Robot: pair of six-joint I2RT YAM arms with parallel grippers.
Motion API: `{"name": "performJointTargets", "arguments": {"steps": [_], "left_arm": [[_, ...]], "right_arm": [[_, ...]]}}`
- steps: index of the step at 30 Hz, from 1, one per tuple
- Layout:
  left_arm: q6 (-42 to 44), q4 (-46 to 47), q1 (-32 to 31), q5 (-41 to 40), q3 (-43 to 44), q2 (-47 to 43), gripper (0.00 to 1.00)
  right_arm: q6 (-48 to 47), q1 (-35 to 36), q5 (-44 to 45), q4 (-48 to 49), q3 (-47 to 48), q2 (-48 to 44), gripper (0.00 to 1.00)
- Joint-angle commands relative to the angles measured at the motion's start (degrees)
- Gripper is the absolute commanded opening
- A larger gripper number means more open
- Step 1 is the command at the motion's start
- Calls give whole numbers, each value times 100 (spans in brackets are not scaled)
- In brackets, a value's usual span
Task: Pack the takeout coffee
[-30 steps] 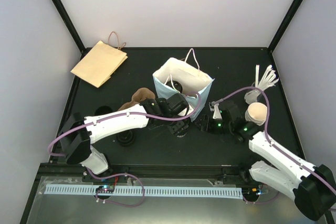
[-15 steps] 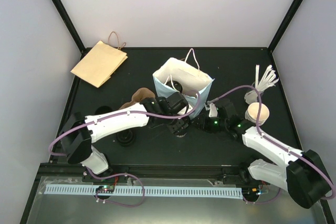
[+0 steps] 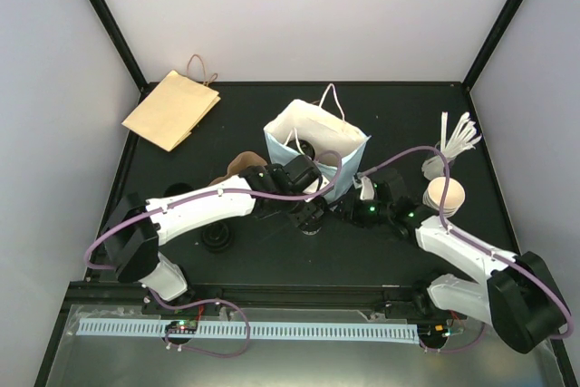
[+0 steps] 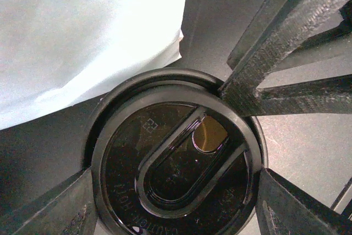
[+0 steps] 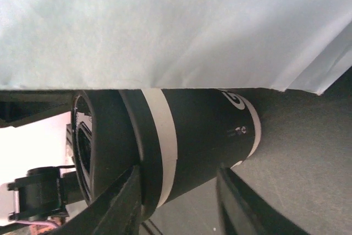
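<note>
- Takeout coffee (image 4: 176, 163): where does it stand?
- On the black table (image 3: 390, 106), just beside the near corner of the white bag (image 3: 337, 144), between the two claws. From above it is almost wholly hidden under the left gripper (image 3: 310, 217).
- Is that one holding it?
- Its fingers (image 4: 49, 207) run in under the rim of the lid (image 4: 126, 152) on either side, clasped on the cup. The right gripper (image 3: 337, 213) has one finger touching the lid's edge. Its jaws stand part-way apart, and I cannot tell whether they pinch anything.
- Any writing?
- Raised letters round the lid, seemingly "CAUTION HOT", partly cut off. On the cup's side is a white letter like "G", cut by the bag's edge. That side looks dark, with a pale band under the lid.
- Counts?
- One lidded cup. One white bag, standing open, with something dark inside too dim to name. One flat brown bag (image 3: 172, 111) at far left. One crumpled brown paper (image 3: 243, 163), half behind the left arm (image 3: 199, 208). One stack of lidless cups (image 3: 445, 195). A bundle of white sticks (image 3: 460, 136), too fine to count. Loose black lids (image 3: 217, 238), hard to count against the dark top.
</note>
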Motion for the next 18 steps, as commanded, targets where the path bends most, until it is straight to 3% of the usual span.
{"name": "performJointTargets", "arguments": {"steps": [1,7,18], "left_arm": [[-76,-269,-13,524,-340,310,67],[-94,-491,-19,618,-259,118,65],[-35,-994,-293,469,-287,-289,64]], "right_arm": [[-224,29,180,-852,-17,-245,43],[-444,28,289,-1597,369,-911,50],[-503,30,37,-1654,312,-1272,51]]}}
